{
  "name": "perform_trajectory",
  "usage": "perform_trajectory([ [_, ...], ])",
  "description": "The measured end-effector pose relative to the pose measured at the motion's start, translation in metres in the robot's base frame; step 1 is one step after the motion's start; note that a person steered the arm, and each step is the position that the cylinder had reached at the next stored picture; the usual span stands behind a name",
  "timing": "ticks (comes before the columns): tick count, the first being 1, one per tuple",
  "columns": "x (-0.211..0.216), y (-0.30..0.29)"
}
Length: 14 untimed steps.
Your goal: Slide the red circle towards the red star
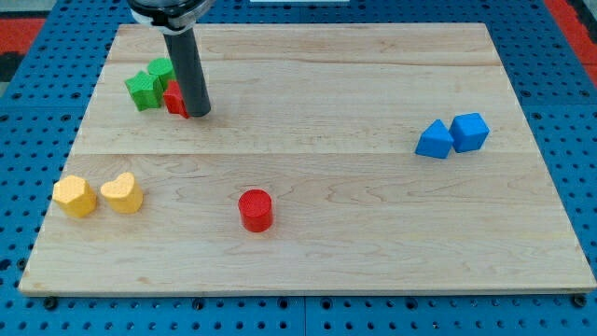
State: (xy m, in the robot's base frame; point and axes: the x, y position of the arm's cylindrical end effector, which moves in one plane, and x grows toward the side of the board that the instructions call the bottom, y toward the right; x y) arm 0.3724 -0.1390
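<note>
The red circle (255,210) stands low on the board, a little left of centre. The red star (173,98) lies at the upper left, partly hidden behind my rod. My tip (199,114) rests on the board right against the red star's right side, far up and to the left of the red circle. Two green blocks (147,86) sit touching the star on its left, a star shape in front and another block behind.
A yellow hexagon (74,197) and a yellow heart (122,193) lie side by side at the lower left. A blue triangle (435,140) and a blue cube (469,132) touch at the right. The wooden board (373,243) lies on blue pegboard.
</note>
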Motion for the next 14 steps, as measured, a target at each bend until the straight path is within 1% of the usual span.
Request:
perform_trajectory([
  [1,0.0,-0.002],
  [2,0.017,0.114],
  [3,0.098,0.195],
  [4,0.175,0.23],
  [5,0.219,0.22],
  [6,0.246,0.192],
  [7,0.227,0.163],
  [8,0.174,0.154],
  [9,0.179,0.15],
  [10,0.188,0.129],
  [11,0.185,0.071],
  [12,0.182,0.044],
  [13,0.178,0.049],
  [14,0.18,0.085],
])
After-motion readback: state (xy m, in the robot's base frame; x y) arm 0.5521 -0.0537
